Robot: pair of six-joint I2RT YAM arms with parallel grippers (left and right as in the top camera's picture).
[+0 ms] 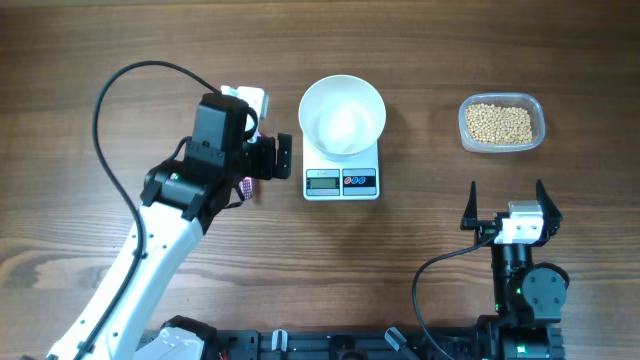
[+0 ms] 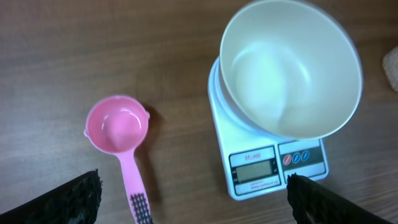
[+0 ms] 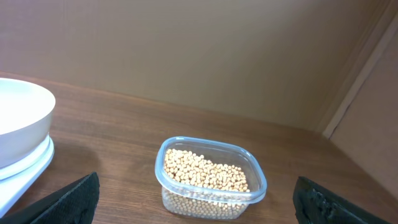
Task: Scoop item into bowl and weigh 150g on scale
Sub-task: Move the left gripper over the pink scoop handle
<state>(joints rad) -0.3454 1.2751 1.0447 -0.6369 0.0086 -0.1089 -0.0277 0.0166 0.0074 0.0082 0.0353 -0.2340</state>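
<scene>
Right gripper: jaws spread wide with nothing between them. It sits raised by the table's near edge and faces the tub, probably idle until that tub needs steadying.
Left gripper: jaws fully apart and empty. It hovers over the scoop, just left of the scale, seemingly lined up to take the handle.
Scoop: pink and empty, lying cup-up on the table. The ribbed handle end points back between the fingers, nearer one than the other, and the cup lies ahead. Nothing touches it.
Scale: just right of the scoop, with its display turned toward the robot so it can be read. The digits are too small to make out.
Bowl: white and empty, resting on the scale's platform, so whatever goes in gets weighed at once.
Beans: all in the clear tub at far right, straight ahead of the right gripper. They are well apart from the left gripper, with scale and bowl in between.
Progress: by the look of it, nothing has been scooped yet.
</scene>
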